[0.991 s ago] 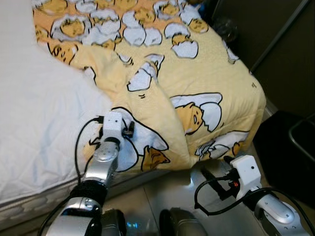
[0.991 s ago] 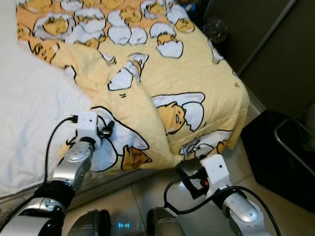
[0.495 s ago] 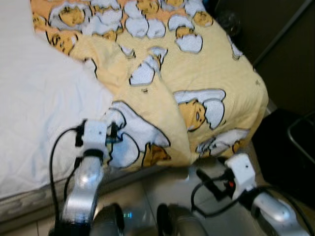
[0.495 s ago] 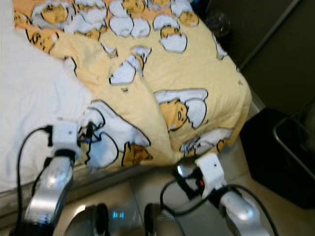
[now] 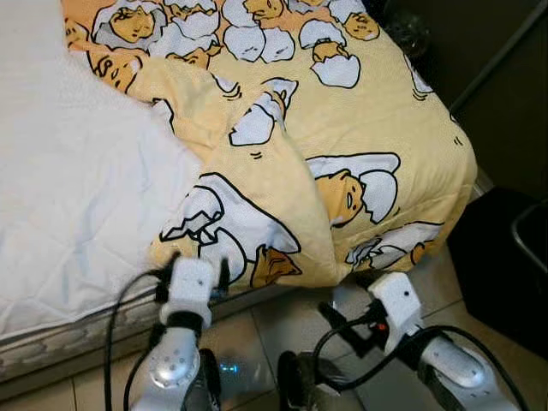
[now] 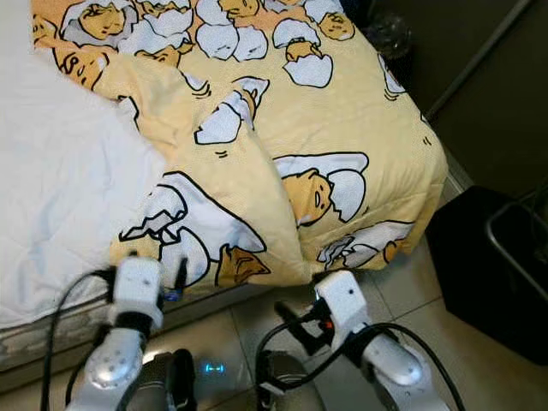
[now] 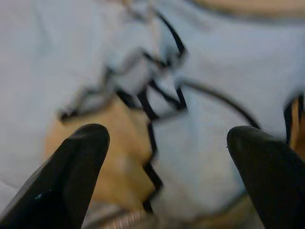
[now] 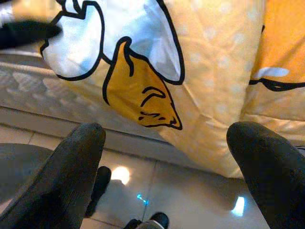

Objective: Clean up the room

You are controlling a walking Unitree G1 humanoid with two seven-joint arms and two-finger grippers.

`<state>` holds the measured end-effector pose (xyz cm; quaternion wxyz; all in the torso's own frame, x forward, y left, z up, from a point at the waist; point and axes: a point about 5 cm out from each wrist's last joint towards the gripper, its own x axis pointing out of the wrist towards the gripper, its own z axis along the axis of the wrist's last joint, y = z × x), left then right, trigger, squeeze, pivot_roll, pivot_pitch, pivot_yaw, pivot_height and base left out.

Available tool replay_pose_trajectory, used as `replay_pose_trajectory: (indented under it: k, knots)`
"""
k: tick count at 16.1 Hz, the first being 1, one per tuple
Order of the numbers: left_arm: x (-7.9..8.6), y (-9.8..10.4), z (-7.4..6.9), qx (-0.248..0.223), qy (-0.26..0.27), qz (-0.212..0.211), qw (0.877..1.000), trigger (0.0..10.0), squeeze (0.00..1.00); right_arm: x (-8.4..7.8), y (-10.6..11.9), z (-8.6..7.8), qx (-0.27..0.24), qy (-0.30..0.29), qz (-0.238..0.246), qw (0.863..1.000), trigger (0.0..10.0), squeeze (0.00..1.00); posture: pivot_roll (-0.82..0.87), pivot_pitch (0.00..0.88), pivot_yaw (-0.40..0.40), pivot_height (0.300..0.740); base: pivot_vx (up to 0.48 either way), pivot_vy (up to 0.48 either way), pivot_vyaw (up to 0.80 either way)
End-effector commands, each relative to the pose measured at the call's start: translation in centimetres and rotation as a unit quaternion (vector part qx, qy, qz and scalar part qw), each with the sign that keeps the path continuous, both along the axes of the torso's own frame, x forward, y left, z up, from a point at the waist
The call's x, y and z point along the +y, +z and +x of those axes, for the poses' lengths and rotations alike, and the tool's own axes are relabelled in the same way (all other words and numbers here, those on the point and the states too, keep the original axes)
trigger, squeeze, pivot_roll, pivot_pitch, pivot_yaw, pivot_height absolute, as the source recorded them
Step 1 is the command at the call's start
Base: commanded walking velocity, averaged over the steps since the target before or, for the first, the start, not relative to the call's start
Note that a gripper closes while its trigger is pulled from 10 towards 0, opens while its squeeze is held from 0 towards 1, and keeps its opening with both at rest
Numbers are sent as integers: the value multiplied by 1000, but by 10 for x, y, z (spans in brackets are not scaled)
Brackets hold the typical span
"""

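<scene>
Nearest us, our left gripper [image 7: 167,143] and right gripper [image 8: 167,138] both hang spread wide and empty at the bed's edge. Beyond, the yellow blanket [image 5: 342,128] lies rumpled over the white mattress [image 5: 68,188], seemingly unstraightened; bed-making remains.

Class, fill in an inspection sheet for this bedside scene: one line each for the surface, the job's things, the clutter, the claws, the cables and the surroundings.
Surface: white quilted mattress, bare on the robot's left side.
Job's things: yellow blanket with an egg cartoon print, rumpled, folded back off the mattress, one corner hanging over the bed's edge.
Clutter: nothing seen.
Claws: left claw open, fingers apart just short of the blanket's corner; right claw open, high above the floor, pointing at the hanging edge.
Cables: black cables loop from both wrists.
Surroundings: glossy tiled floor; dark box to the robot's right; dark wall behind it.
</scene>
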<state>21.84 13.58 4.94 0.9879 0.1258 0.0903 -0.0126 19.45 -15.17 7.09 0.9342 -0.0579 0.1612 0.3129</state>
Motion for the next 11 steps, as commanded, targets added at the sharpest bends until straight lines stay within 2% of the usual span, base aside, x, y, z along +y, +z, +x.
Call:
replay_pose_trajectory:
  k: [1,4,6,9,11]
  knots:
    - [-3,-14,-2,24,-12,12,1000,10000,0,-5,-1,-3,5,-5,-11,1000,10000,0,-152,261,-126,710,0,0,0]
    - [-2,-20,12,23,0,16,1000,10000,0,-3,2,-3,-3,-9,-7,1000,10000,0,-160,262,-127,710,0,0,0]
    - [-3,-23,36,16,4,30,999,10000,0,-1,5,-4,-10,-4,-10,1000,10000,0,-169,259,-128,710,0,0,0]
    - [8,-34,48,35,31,50,998,10000,0,-4,4,-5,-9,-9,-12,1000,10000,0,-180,258,-129,710,0,0,0]
    - [14,-44,48,60,42,67,995,10000,0,-3,4,-7,-6,-10,-13,1000,10000,0,-186,261,-132,710,0,0,0]
